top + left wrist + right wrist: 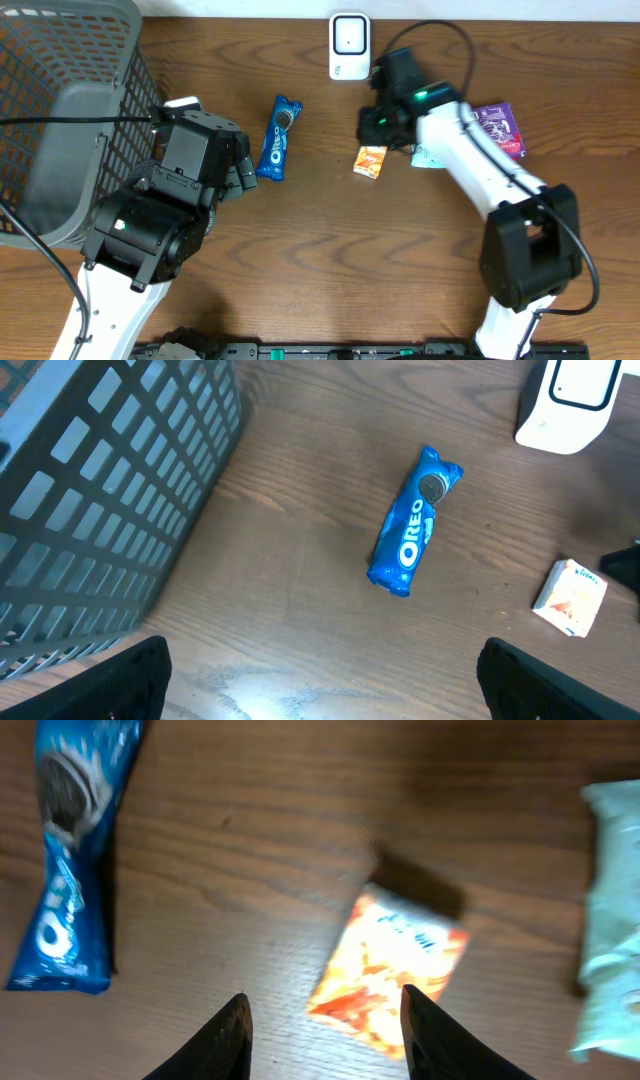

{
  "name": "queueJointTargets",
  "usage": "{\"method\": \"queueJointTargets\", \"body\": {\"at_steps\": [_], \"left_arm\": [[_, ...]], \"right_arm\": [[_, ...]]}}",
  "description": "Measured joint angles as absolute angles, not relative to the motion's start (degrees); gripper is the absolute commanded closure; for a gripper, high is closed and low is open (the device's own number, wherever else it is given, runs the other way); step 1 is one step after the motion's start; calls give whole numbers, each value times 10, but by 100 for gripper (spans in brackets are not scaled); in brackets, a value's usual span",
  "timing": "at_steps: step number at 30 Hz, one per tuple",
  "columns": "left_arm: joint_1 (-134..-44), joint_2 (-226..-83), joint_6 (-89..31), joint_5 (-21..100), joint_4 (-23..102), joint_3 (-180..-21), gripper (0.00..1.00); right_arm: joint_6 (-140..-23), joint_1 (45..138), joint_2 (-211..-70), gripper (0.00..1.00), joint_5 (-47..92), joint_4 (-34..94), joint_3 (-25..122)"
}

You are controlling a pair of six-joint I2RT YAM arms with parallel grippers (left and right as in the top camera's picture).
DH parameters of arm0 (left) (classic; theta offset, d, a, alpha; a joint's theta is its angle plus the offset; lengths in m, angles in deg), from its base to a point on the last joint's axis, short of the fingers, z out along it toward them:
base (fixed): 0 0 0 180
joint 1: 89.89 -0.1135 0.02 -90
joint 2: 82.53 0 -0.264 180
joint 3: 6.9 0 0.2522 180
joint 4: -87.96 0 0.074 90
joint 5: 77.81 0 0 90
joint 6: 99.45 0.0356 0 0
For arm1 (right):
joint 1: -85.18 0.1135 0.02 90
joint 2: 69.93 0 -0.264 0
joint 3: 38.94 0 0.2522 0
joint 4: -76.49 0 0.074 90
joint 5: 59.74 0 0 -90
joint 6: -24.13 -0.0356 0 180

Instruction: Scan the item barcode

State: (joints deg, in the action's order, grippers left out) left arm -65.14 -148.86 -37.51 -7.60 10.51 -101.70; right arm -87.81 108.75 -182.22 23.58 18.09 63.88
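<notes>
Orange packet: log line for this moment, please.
right gripper open over orange packet | left gripper open near Oreo pack

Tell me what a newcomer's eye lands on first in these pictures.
The bright blue Oreo pack lies mid-table, right of the big grey basket at the left edge. The right end effector hangs open over a small orange packet, with the white scanner standing at the far edge.

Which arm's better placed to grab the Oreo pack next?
Left. The left gripper is open with the Oreo pack just ahead of it; the right gripper hangs over the orange packet, farther from the Oreo.
</notes>
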Motion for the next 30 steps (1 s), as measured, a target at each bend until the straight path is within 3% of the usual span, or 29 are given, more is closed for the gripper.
{"method": "queueJointTargets", "body": {"at_steps": [8, 15, 17, 21, 30], "left_arm": [[-651, -1489, -375, -76, 105, -1017, 2], [-651, -1489, -375, -76, 105, -1017, 2], [-651, -1489, -375, -76, 105, -1017, 2], [-651, -1489, -375, -76, 105, -1017, 2], [-651, -1489, -375, -76, 105, -1017, 2]], "right_arm": [[-943, 1183, -1868, 57, 391, 182, 639], [-968, 1192, -1915, 60, 466, 182, 639], [-971, 1192, -1926, 67, 472, 182, 639], [-978, 1193, -1934, 97, 492, 182, 639], [-974, 1172, -1917, 99, 427, 180, 641]]}}
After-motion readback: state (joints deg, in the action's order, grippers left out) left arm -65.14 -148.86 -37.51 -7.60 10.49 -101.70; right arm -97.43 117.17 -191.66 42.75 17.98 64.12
